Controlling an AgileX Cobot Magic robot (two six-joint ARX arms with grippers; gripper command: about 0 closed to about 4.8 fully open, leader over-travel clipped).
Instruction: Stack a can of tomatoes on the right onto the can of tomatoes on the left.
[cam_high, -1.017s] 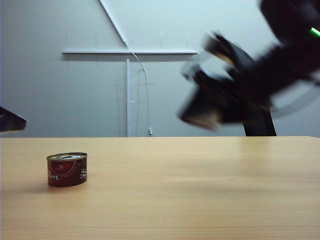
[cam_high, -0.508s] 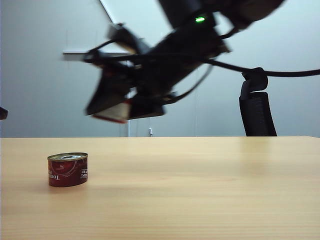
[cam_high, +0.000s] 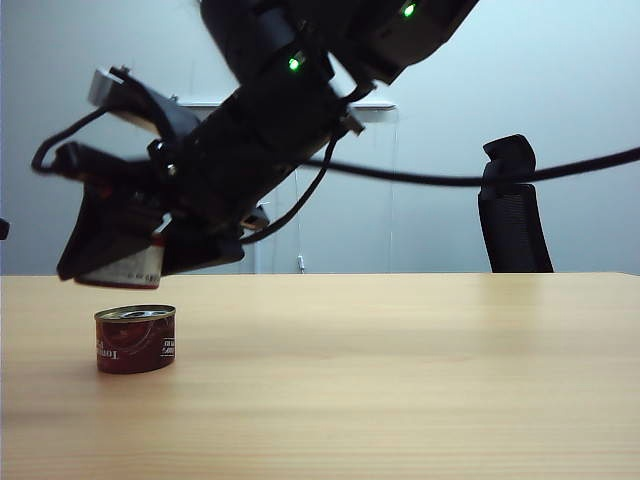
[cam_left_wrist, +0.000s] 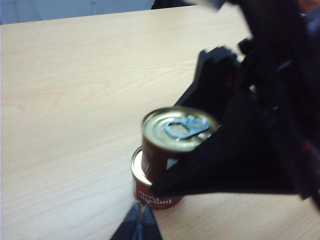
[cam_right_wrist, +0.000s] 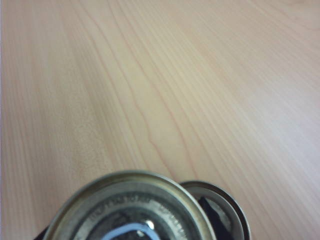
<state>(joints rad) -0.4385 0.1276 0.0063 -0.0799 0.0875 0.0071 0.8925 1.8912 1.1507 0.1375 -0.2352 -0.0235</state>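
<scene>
Right gripper (cam_high: 115, 262), fingers clamped on the carried can (cam_left_wrist: 172, 137), hovers at frame left just above the resting can (cam_high: 135, 339); placing remains. Left gripper (cam_left_wrist: 141, 225): fingers together.

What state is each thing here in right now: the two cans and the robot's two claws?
Held can: upright, lid on, gripped in the air just above the other can, not yet touching it.
Can on the table: upright, sealed, standing alone.
Right gripper: closed on the held can, reaching across to the left side of the exterior view.
Left gripper: only its tips show, pressed together, holding nothing.
</scene>
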